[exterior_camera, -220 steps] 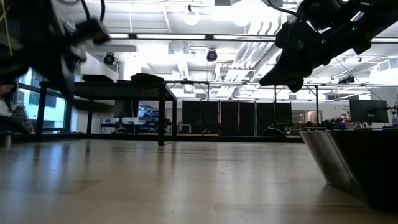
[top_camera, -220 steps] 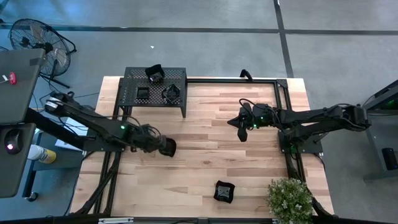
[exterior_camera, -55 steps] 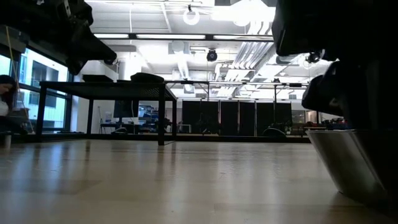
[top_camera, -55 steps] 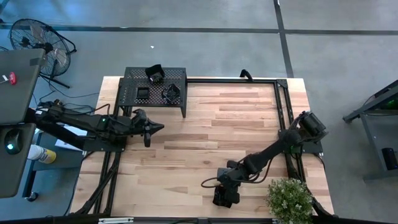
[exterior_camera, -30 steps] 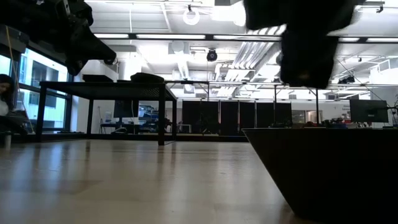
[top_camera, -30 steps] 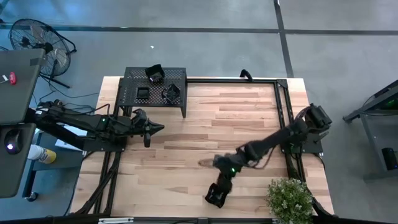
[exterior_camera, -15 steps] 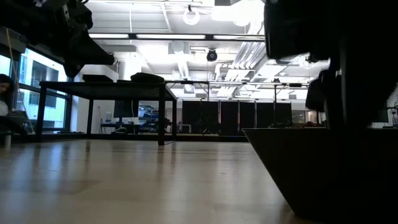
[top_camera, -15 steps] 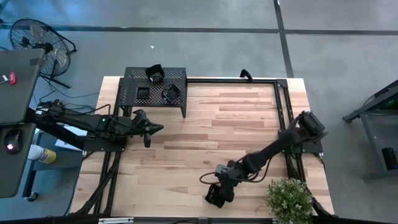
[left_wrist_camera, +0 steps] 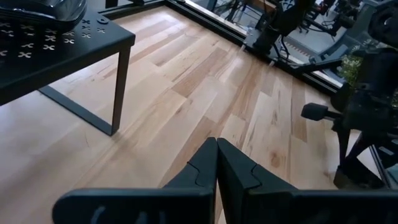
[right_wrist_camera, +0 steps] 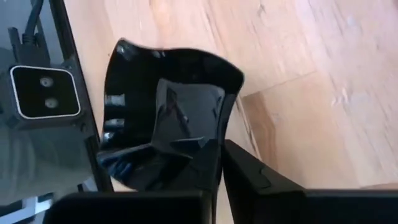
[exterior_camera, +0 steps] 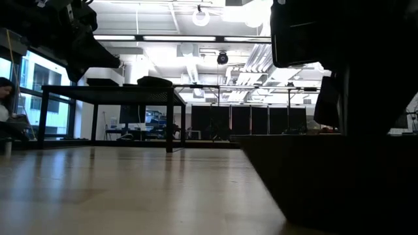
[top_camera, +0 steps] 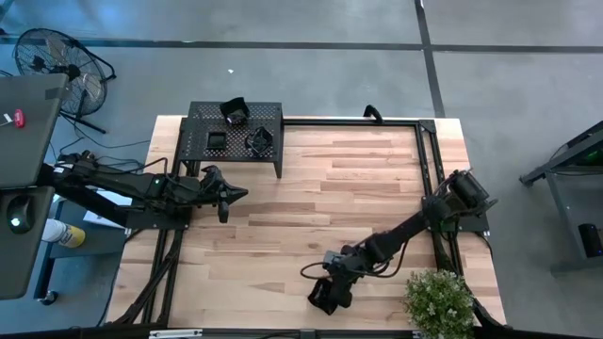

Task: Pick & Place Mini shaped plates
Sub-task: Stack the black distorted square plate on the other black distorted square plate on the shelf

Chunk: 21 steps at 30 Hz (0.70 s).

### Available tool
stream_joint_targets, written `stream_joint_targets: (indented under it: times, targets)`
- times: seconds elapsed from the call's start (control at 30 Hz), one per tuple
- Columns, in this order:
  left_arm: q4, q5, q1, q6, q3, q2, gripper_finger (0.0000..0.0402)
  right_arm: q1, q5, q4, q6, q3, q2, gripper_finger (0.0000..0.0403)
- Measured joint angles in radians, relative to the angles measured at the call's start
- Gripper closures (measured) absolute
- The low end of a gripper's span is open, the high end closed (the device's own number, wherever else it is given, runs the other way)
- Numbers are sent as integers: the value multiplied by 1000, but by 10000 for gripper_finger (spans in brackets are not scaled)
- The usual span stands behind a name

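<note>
The right end effector (top_camera: 325, 294) is low at the near edge of the wooden bench (top_camera: 311, 235), just left of a potted plant (top_camera: 438, 299). Its fingers (right_wrist_camera: 249, 177) are nearly together, pinching the rim of a glossy black wavy-edged mini plate (right_wrist_camera: 165, 118); the dish sits against the bench beside the black frame rail. In the low view this plate fills the right foreground as a dark mass (exterior_camera: 326, 183). The left end effector (top_camera: 226, 195) hangs over the left side of the bench, just in front of the perforated black rack (top_camera: 236, 132), its fingers (left_wrist_camera: 205, 168) pressed fully together and holding nothing. Three more mini plates (top_camera: 245, 127) rest on top of the rack.
</note>
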Motion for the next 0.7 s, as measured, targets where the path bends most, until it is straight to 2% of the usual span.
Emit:
stream_joint_targets:
  times: [0.43, 0.57, 0.7]
  targets:
    - [-2, 0, 0, 0, 0, 0, 401, -94, -51, 5, 8, 0, -94, 400]
    - [-2, 1, 0, 0, 0, 0, 401, -179, -49, -3, 14, 6, -108, 401]
    - [-7, 1, 0, 0, 0, 0, 401, -316, -24, -12, -66, 65, -67, 402]
